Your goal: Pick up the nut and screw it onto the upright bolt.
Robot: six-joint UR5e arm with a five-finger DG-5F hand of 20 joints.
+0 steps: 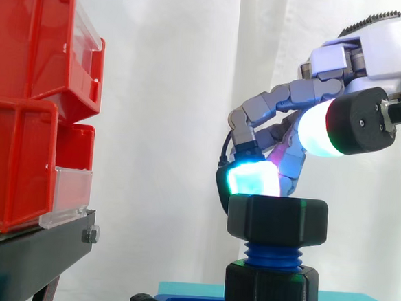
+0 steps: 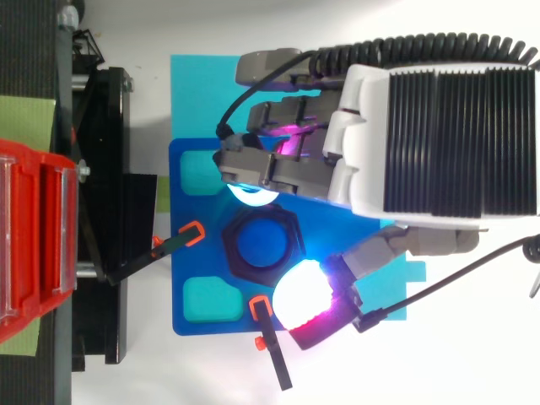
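On top of the blue bolt (image 1: 272,255) sits the black hex nut (image 1: 277,218), started on the upper thread. A few turns of bare thread show btw it and the black hex collar (image 1: 270,290) at the bolt's foot.

Bolt stands upright on the blue base plate (image 2: 196,211), long axis vertical, tip pointing straight up. Nut's bore shares that axis, and its top face looks level from the side, so prob. no cross-thread.

Hand (image 2: 422,135) hangs over the nut from the right, partly open and gripping nothing. The cyan pad (image 1: 254,176) is bent down to the nut's far top edge, touching or nearly so. The thumb pad (image 1: 319,128), white w/ red, is spread to the opposite side and sits clearly above nut level.

Step looks like a re-grip mid-screwing. To do it well:
- Drop the thumb to flat height and pinch 2 opposite flats.
- Keep the twist centred on the bolt axis, w/ no side push.
- Press down lightly only.

Red bins (image 1: 24,110) on the black stand (image 1: 28,255) are well apart, left.
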